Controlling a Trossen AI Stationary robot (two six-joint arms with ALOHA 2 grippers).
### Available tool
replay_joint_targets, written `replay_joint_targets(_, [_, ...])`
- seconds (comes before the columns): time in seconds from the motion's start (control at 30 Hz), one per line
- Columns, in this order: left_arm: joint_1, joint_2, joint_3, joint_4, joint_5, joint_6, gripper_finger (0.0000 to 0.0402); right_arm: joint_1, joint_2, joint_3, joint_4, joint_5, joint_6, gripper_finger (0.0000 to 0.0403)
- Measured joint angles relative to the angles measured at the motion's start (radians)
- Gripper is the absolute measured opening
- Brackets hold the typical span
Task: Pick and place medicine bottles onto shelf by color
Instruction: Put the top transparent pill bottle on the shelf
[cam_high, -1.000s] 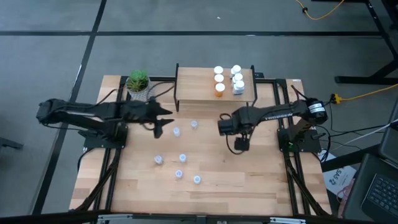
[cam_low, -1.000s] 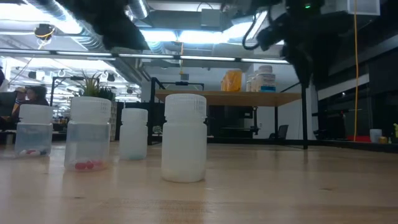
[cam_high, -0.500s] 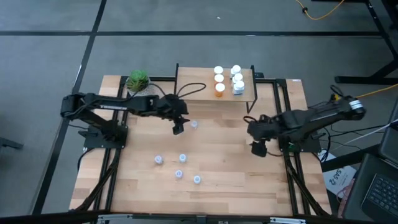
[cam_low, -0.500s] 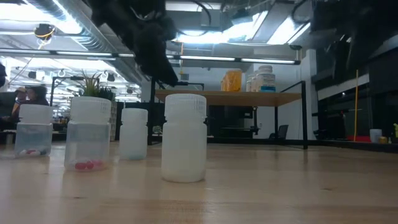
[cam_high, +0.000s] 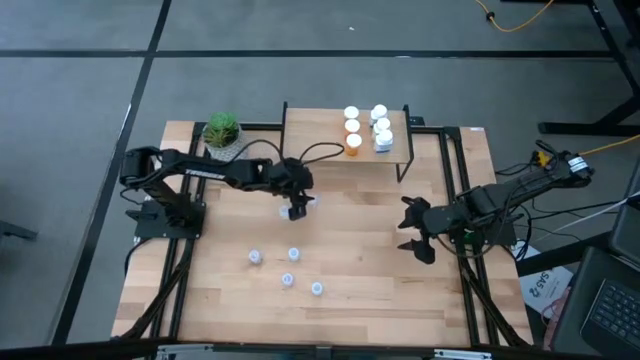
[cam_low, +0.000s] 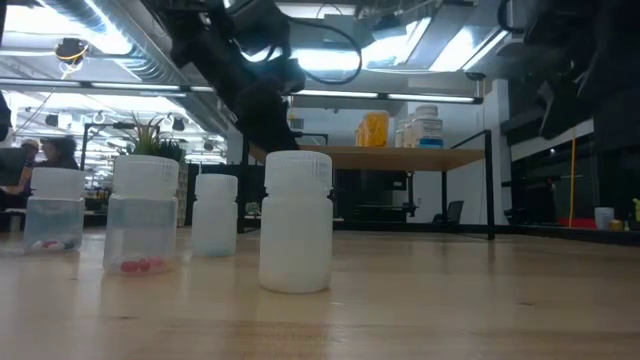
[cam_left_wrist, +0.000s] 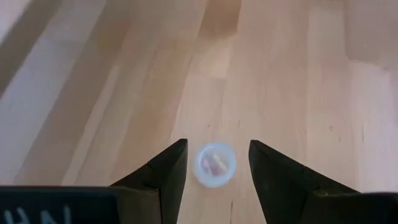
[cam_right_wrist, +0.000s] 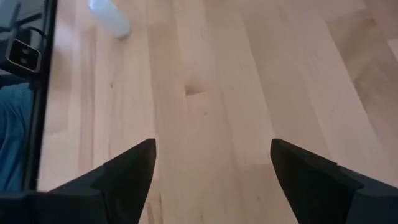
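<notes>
Sitting below the open left claw's (cam_left_wrist: 213, 163) fingers, a clear bottle (cam_left_wrist: 215, 164)

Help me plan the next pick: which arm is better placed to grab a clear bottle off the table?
Left. The left gripper hangs open right over a clear bottle, which sits below its fingertips. The right gripper is open too, but over bare wood near the table's right edge.

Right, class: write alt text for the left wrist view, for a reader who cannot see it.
The open left gripper hovers over a small clear medicine bottle, seen cap-first between its two dark fingers. The bottle stands on the bare light-wood table.
</notes>
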Motion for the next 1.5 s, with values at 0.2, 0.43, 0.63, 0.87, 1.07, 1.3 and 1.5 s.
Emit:
replay_joint_targets(0.2, [-0.039, 0.000, 0.000, 0.009, 0.000, 0.156, 0.0165, 0.000, 0.000, -0.009, -0.002, 0.000, -0.030, 0.0317])
replay_joint_targets(0.43, [-0.038, 0.027, 0.000, 0.028, -0.002, 0.135, 0.0165, 0.000, 0.000, -0.009, -0.006, 0.000, -0.089, 0.0317])
replay_joint_targets(0.63, [-0.020, 0.056, 0.001, 0.081, -0.023, 0.049, 0.0165, 0.000, 0.000, -0.009, -0.023, -0.001, -0.085, 0.0317])
replay_joint_targets(0.87, [-0.019, 0.047, 0.000, 0.083, -0.023, 0.036, 0.0165, 0.000, 0.000, -0.009, -0.026, 0.000, -0.090, 0.0317])
replay_joint_targets(1.07, [-0.019, 0.047, 0.000, 0.082, -0.068, 0.034, 0.0165, 0.000, 0.000, -0.009, -0.026, 0.000, -0.113, 0.0317])
replay_joint_targets(1.3, [-0.019, 0.051, 0.000, 0.099, -0.120, -0.042, 0.0171, 0.000, 0.000, -0.009, -0.027, 0.000, -0.109, 0.0317])
replay_joint_targets(1.5, [-0.020, 0.055, 0.000, 0.081, -0.131, -0.057, 0.0206, 0.000, 0.000, -0.009, -0.026, 0.000, -0.109, 0.0317])
